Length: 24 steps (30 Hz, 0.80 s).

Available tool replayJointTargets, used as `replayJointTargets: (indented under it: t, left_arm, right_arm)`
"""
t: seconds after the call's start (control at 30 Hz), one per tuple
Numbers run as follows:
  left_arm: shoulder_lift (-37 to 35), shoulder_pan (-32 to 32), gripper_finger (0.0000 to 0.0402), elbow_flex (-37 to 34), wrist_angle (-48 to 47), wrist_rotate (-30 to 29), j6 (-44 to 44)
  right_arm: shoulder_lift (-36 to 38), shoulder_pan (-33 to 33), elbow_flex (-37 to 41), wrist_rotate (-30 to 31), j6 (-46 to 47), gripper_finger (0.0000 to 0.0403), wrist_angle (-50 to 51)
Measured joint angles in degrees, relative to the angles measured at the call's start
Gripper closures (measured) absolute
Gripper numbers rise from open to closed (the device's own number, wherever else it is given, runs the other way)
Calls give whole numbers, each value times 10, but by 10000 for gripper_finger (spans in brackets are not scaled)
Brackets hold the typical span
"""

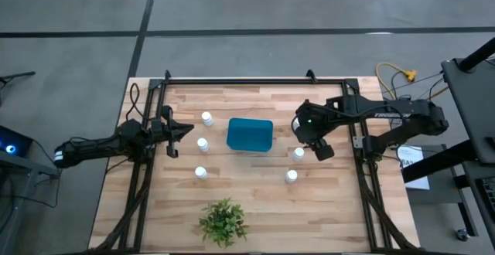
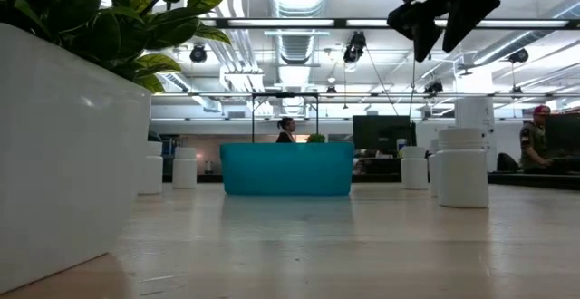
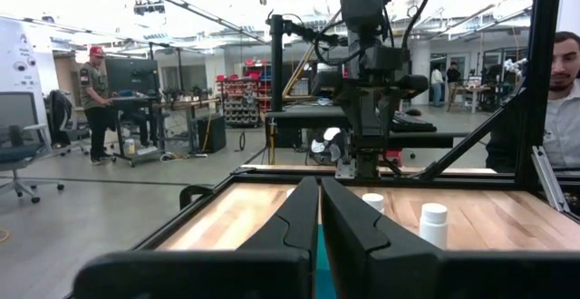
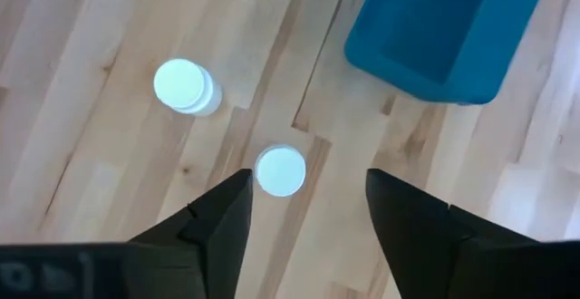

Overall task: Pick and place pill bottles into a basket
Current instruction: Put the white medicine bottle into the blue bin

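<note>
The teal-blue basket [image 1: 250, 134] stands on its base at the table's middle; it also shows in the low view [image 2: 286, 168] and the right wrist view [image 4: 444, 27]. White pill bottles stand upright on the table: three left of the basket [image 1: 206, 118] [image 1: 203, 144] [image 1: 200, 172] and three right of it [image 1: 298, 154] [image 1: 291, 176]. My right gripper [image 1: 321, 150] is open, points down and hangs high above the right-hand bottles [image 2: 444, 14]. In its wrist view [image 4: 308, 204] one bottle [image 4: 280, 170] lies just ahead of its fingers and another [image 4: 186, 85] farther off. My left gripper [image 1: 182, 131] waits shut and empty at the table's left [image 3: 319, 217].
A green leafy plant [image 1: 223, 222] in a white pot [image 2: 54, 145] stands near the table's front edge. A black frame [image 1: 255, 80] runs along the table's far and side edges. People show in the room beyond [image 3: 562, 91].
</note>
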<state>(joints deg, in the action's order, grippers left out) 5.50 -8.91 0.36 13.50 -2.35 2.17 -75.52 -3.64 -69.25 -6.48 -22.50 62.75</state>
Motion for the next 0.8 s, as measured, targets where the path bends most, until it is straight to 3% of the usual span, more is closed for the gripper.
replayJointTargets:
  t: [0.37, 0.8]
  left_arm:
    - [0, 0, 402, 0, 0, 0, 0]
    - [0, 0, 402, 0, 0, -1, 1]
  right_arm:
    - [-62, 0, 40, -18, -4, 192, -3]
    - [-64, 0, 99, -24, -11, 193, -76]
